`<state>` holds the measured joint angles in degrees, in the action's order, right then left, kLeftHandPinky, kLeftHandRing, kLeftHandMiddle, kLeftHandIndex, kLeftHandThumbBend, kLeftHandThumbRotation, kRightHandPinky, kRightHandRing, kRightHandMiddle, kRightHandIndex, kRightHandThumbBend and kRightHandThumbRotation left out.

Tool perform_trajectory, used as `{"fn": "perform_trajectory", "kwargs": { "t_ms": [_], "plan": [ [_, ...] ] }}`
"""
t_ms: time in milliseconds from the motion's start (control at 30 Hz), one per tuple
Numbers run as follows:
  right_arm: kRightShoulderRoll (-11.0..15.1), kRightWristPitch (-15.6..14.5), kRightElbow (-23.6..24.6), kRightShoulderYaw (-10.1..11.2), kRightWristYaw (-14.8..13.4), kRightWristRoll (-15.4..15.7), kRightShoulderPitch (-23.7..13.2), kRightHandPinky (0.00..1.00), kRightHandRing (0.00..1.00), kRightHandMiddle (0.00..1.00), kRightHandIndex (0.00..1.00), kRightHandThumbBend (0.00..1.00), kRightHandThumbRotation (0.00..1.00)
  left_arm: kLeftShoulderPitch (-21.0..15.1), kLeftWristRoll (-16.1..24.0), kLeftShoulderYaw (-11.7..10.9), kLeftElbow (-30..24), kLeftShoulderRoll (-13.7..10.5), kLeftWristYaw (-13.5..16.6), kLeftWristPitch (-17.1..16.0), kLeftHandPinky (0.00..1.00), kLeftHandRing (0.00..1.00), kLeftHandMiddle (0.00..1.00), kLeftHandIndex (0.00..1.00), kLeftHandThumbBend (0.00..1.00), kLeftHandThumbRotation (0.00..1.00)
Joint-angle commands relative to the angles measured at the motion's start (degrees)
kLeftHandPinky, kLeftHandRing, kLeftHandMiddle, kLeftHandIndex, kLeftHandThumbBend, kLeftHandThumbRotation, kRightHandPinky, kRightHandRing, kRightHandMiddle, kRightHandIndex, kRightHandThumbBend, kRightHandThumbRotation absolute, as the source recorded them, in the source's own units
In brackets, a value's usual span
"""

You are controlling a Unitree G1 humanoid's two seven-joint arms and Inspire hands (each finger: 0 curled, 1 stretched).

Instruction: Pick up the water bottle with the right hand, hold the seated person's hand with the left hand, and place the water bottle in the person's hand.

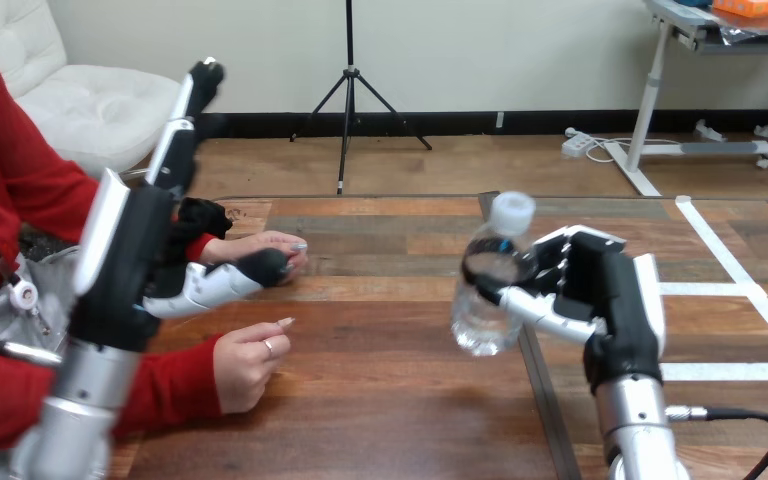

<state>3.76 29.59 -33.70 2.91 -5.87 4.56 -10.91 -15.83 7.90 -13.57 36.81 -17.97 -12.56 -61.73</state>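
Clear plastic, white-capped: the water bottle (485,300) was found at about 4 o'clock from the view's centre, in the right hand (605,290). The fingers (535,262) were curled round its upper body from the 3 o'clock side and the thumb (530,308) was closed across its front. The bottle leaned slightly, its cap (512,212) towards 1 o'clock. It appeared lifted off the wooden table (390,400), though this could not be confirmed.

The left hand (145,255) stood at 9 o'clock with its fingers (182,110) straight and pointing to 12 o'clock, gripping nothing. Its thumb (225,283) reached towards 3 o'clock, the tip lying against or just in front of the person's upper hand (265,245). Contact could not be established. That hand rested on the table with its fingers curled under. The person's lower hand (245,360) lay at 8 o'clock, loosely closed, apart from both robot hands.

Risks, as judged:
- The hold on the person's hand was not yet made. A closing thumb could pinch the person's fingers rather than support the hand.
- No palm was turned up to receive the bottle, so a release now would drop it.
- The grip sat high on a smooth, tilted bottle, which could slip or swing during the carry towards 9 o'clock.
- The raised left fingers stood near the delivery path and could strike the bottle.

No label, brand or writing could be read on the bottle.
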Motion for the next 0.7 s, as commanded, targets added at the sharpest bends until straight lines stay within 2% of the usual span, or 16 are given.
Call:
{"fn": "perform_trajectory", "kwargs": {
  "t_ms": [0,133,200,300,400,500,600,667],
  "plan": [
    [-1.2,0.5,5.9,-0.8,-0.2,0.2,-1.7,0.24,0.27,0.32,0.32,0.68,0.00,-2.0,1.6,-0.2,-4.0,-4.2,1.5,2.3,0.98,1.00,1.00,1.00,1.00,0.75],
    [-1.6,0.2,6.9,-1.5,0.1,0.2,-0.9,0.23,0.26,0.31,0.31,0.68,0.00,-1.6,0.7,0.4,-4.7,-5.8,1.2,3.9,0.99,1.00,1.00,1.00,1.00,0.74],
    [-1.9,0.1,7.4,-1.8,0.2,0.4,-0.5,0.22,0.26,0.31,0.31,0.69,0.00,-1.7,0.0,0.6,-4.5,-6.5,0.9,3.6,0.98,1.00,1.00,1.00,1.00,0.74],
    [-2.3,-0.3,8.5,-2.3,0.0,1.0,0.3,0.21,0.24,0.30,0.31,0.68,0.00,-1.3,-0.9,0.9,-5.5,-7.7,0.1,5.4,0.96,1.00,1.00,1.00,1.00,0.73],
    [-2.3,-1.5,9.9,-2.8,-0.1,1.7,1.0,0.20,0.24,0.29,0.31,0.68,0.00,-0.9,1.5,0.6,-6.1,-9.3,1.2,5.9,0.94,1.00,1.00,1.00,1.00,0.74],
    [-1.8,-1.9,10.7,-3.6,-1.2,4.2,1.6,0.20,0.24,0.29,0.31,0.69,0.00,-0.9,-0.6,1.1,-6.1,-10.3,-0.4,6.5,0.94,1.00,1.00,1.00,1.00,0.74],
    [-2.2,-0.6,10.1,-3.4,0.4,2.4,1.7,0.19,0.23,0.29,0.30,0.68,0.00,-1.4,0.2,1.5,-4.9,-11.6,-0.4,5.0,0.94,1.00,1.00,1.00,1.00,0.74],
    [-2.9,-1.7,11.1,-3.4,2.2,-0.1,2.1,0.18,0.23,0.29,0.30,0.67,0.00,-1.6,-0.4,1.8,-4.3,-12.3,-1.1,5.0,0.95,1.00,1.00,1.00,1.00,0.74]
  ]
}}
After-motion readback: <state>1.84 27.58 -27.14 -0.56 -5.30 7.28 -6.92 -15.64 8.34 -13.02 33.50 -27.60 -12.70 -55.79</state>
